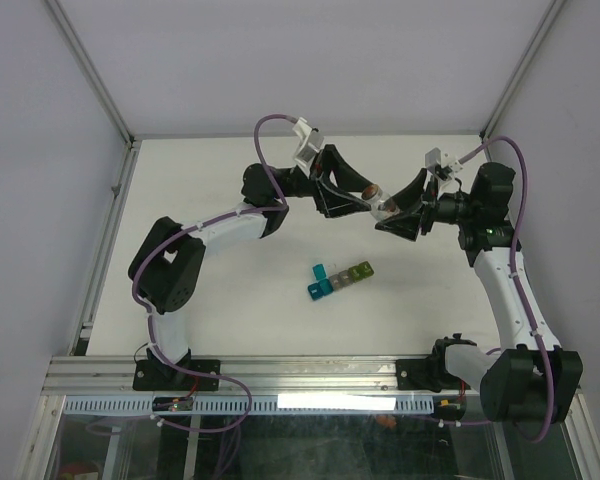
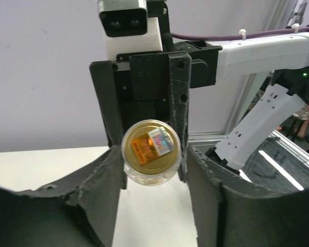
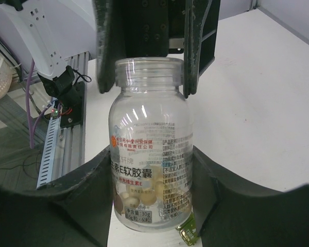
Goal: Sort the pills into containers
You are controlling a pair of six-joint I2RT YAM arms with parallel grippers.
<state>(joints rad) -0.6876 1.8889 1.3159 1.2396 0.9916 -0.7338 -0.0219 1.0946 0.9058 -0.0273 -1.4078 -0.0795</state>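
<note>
The containers [image 1: 338, 279], a short strip of blue, teal, grey, olive and yellow-green cubes, lie on the white table in front of both grippers. A small clear bottle [image 1: 378, 206] with a tan cap [image 2: 150, 148] hangs in the air between the grippers. My right gripper [image 3: 150, 159] is shut on the bottle's labelled body [image 3: 149, 134], and pale pills [image 3: 144, 193] lie in its bottom. My left gripper [image 2: 153, 158] is closing its fingers on either side of the cap. In the top view the left gripper [image 1: 346, 198] and the right gripper [image 1: 394, 214] face each other.
A metal rail [image 1: 280, 375] runs along the table's near edge by the arm bases. White walls with metal posts stand at the back and sides. A small green piece [image 3: 188, 234] shows under the bottle in the right wrist view.
</note>
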